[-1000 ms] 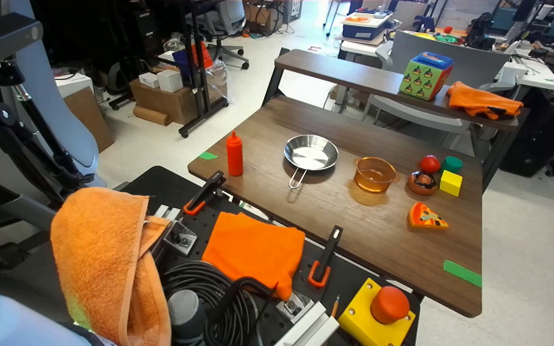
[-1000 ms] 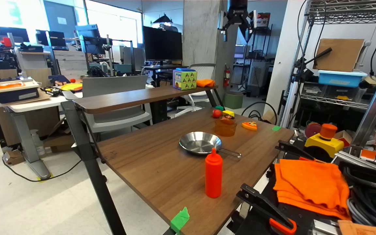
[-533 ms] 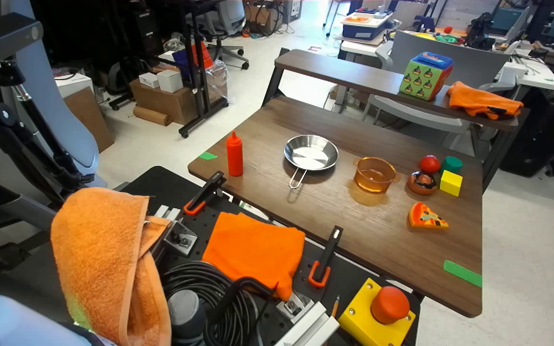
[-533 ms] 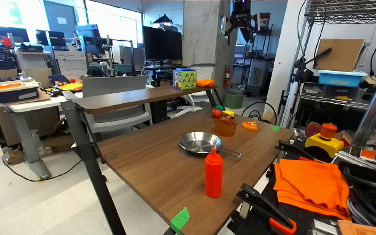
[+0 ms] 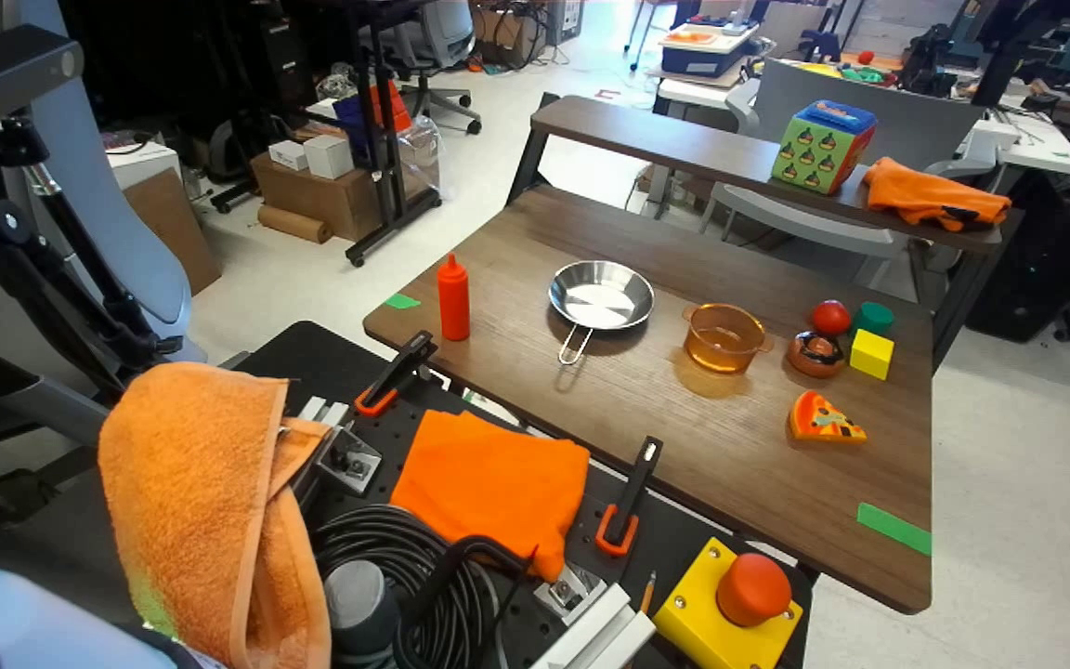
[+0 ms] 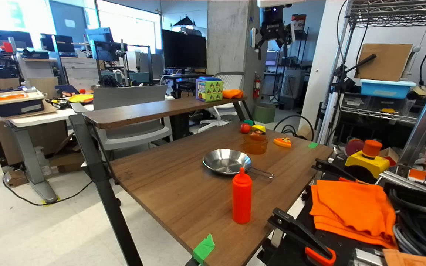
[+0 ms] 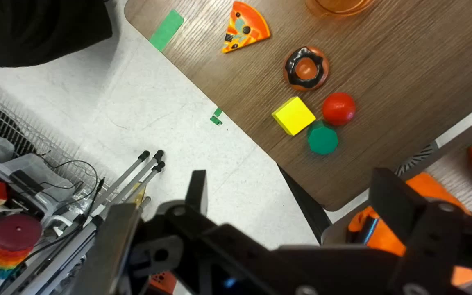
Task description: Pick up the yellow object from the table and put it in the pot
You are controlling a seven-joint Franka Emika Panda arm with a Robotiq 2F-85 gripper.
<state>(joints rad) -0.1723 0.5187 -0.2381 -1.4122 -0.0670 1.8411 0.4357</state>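
Brown wood-grain desk (image 7: pixel 408 61) spreads below the black two-fingered pincer (image 7: pixel 291 176), gaping wide, holding nothing. On it, below and ahead of the gap, sits the small yellow cube-shaped block (image 7: pixel 293 116), edges slanting to the jaws' line. Farther ahead, the wrist view crops the round translucent amber pot (image 7: pixel 339 11).

Windows (image 6: pixel 131 24) at far left blown white in an exterior view. Pan (image 5: pixel 601 297) glints in both exterior views. Wrist view: near gripper (image 7: pixel 290 177) dark, out of focus; tabletop (image 7: pixel 400 61) crisper.
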